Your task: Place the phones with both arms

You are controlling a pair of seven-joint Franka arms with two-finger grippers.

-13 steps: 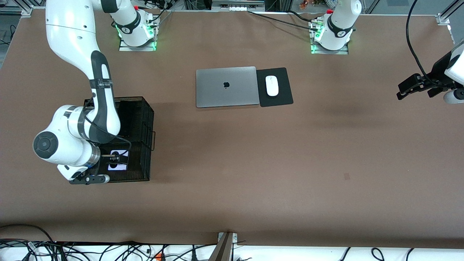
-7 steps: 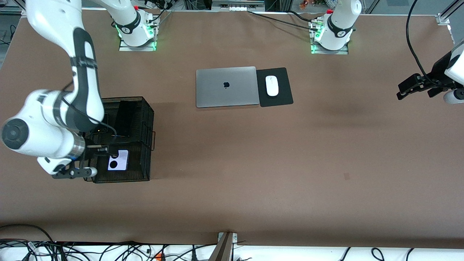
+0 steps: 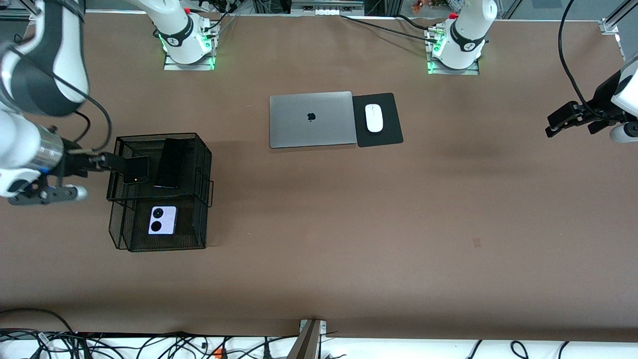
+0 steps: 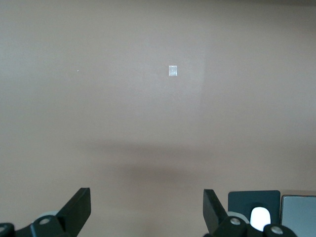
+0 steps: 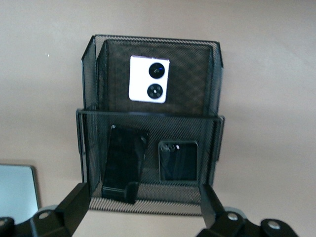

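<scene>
Black wire mesh is holding all three phones at the moment: a two-part mesh organizer (image 3: 199, 164) is sitting on the brown bench (image 3: 349, 224) toward the right arm's end. The lilac-white phone (image 3: 162, 220) with two black lenses is lying flat in the compartment nearer the front camera. The long slim black slab phone (image 3: 168, 163) and the small squarish black flip phone (image 3: 135, 170) are leaning side by side in the raised compartment farther from it.

The right hand (image 3: 107, 162) is moving up and away empty, well above the organizer, with its two fingers spread wide, as the right wrist view shows. The left hand (image 3: 563, 119) is waiting over bare bench at the left arm's end, fingers also wide and holding nothing.

To my eye these phones are going to feel stiff, light and slick, with glassy faces that would scratch or slide under hard pads. I would be pinching each across its narrow width, on the side edges near the middle, never on the lenses. The slab looks the likeliest to swing if caught near one end.

A closed grey laptop (image 3: 311, 119) and a white mouse (image 3: 374, 118) on a black mouse pad (image 3: 389, 132) are sitting mid-bench, well apart from everything.
</scene>
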